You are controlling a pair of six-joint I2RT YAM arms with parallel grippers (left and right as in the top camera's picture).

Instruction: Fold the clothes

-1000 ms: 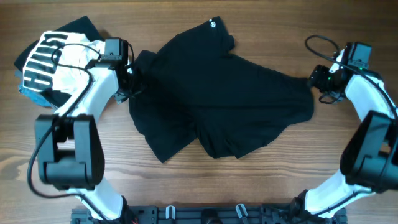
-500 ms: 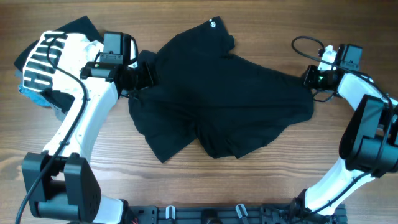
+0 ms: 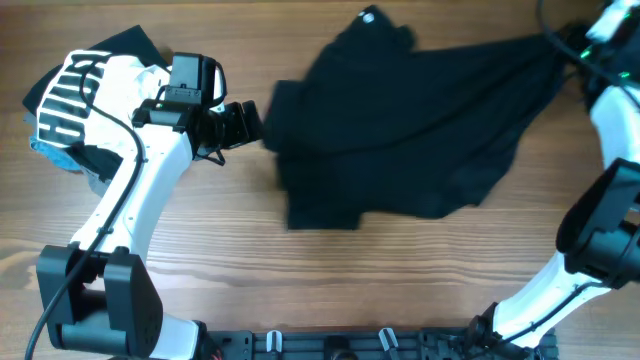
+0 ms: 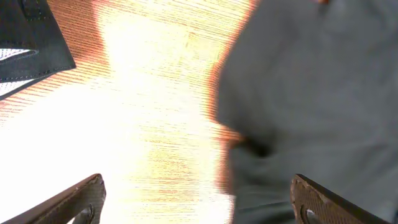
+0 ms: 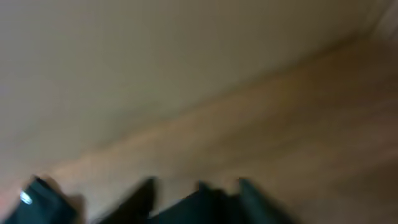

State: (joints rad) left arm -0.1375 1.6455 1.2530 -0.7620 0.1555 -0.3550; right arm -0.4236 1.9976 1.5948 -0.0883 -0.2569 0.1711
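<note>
Across middle and right of bench [image 3: 150, 290], found black T-shirt [image 3: 400, 110] stretched to right gripper [image 3: 572, 45], grip unclear; left gripper [image 3: 250, 122] wide open, empty.

1. T-shirt [image 3: 410, 130]: black cloth, soft, matt, creased.
2. Counter [image 3: 330, 290]: wood, clear grain, smooth, with a sheen where light glares off it.
3. Left arm [image 3: 135, 200]: glossy white plastic shell, matt black joints.
4. Left fingers [image 4: 84, 196]: dark, matt.
5. Garment [image 3: 65, 105] at far left: white cloth, black print.
</note>
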